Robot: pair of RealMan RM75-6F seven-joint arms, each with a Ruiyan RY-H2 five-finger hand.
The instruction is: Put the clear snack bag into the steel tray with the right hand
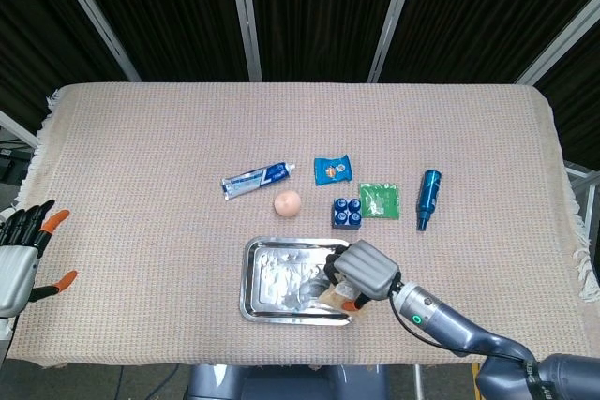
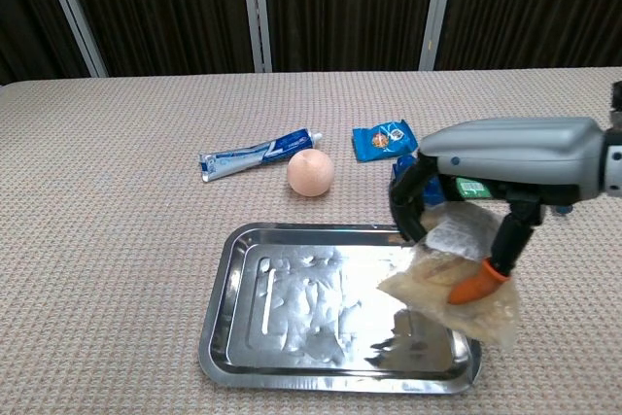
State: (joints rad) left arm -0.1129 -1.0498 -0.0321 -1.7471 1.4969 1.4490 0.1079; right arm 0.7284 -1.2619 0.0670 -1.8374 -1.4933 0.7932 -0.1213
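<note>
Clearly crumpled clear snack bag; tan contents; right robot hand.

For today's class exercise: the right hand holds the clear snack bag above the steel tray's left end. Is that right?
No. The right hand holds the clear snack bag over the steel tray's right end, as the chest view shows.

Cut off by left edge in head view: grey left hand with orange fingertips. Partly hidden behind grey right hand in chest view: blue toy building block with four studs, green packet. Too small to read: print on blue-white toothpaste tube.
</note>
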